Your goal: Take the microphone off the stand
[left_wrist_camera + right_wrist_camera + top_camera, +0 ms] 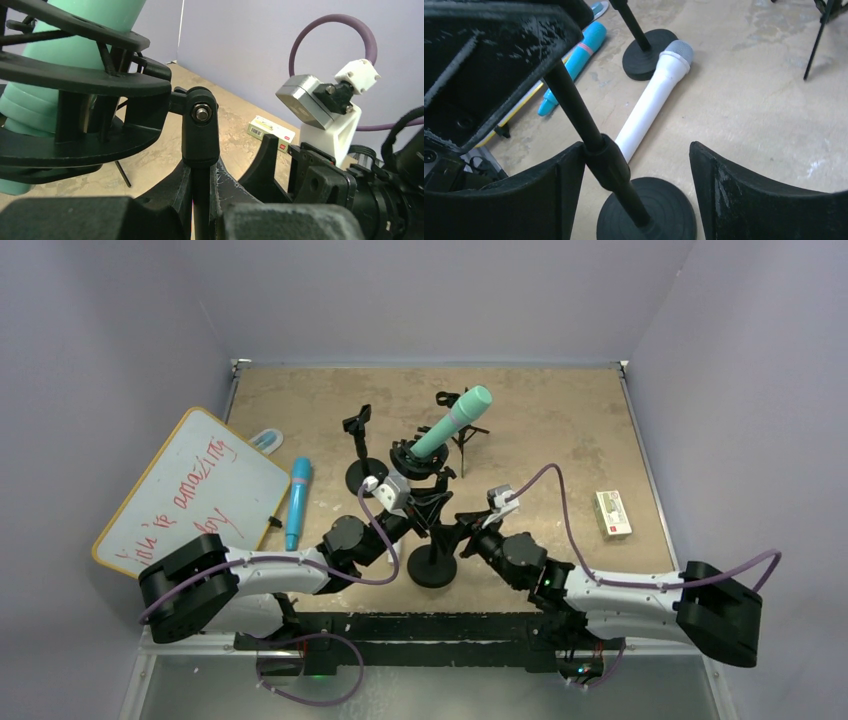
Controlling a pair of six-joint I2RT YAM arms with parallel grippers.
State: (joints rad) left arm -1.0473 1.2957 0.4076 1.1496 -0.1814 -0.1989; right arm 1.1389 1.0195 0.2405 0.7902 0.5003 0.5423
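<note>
Step in hand: bracing the stand. The microphone point(452, 422) sits in its shock mount point(415, 458), so I judge the removal itself not yet begun.

Microphone: teal, tilted, seated in the black mount at the top of the stand pole point(574, 107). From the top view its head points to about 1 o'clock, and the mount lies at 12 o'clock from the stand base point(432, 567).

Left gripper point(200, 185): pressed together on the pole just under the mount's pivot joint, reaching in from about 8 o'clock. It pinches the pole only; the teal body is above it and untouched.

Right gripper point(636, 160): fingers spread wide, holding nothing. It comes in from about 4 o'clock, low down near the base. The pole stands between the fingers, hard against one of them and well apart from the other.

Next move, as I judge it: my right gripper should stay at the pole and close on it, below my left gripper. My left gripper needs a firm hold so the stand does not tip.

Nearby: a white microphone point(654, 100) lies flat on the table at about 11 o'clock from the base, beside a second stand base point(649, 52).
</note>
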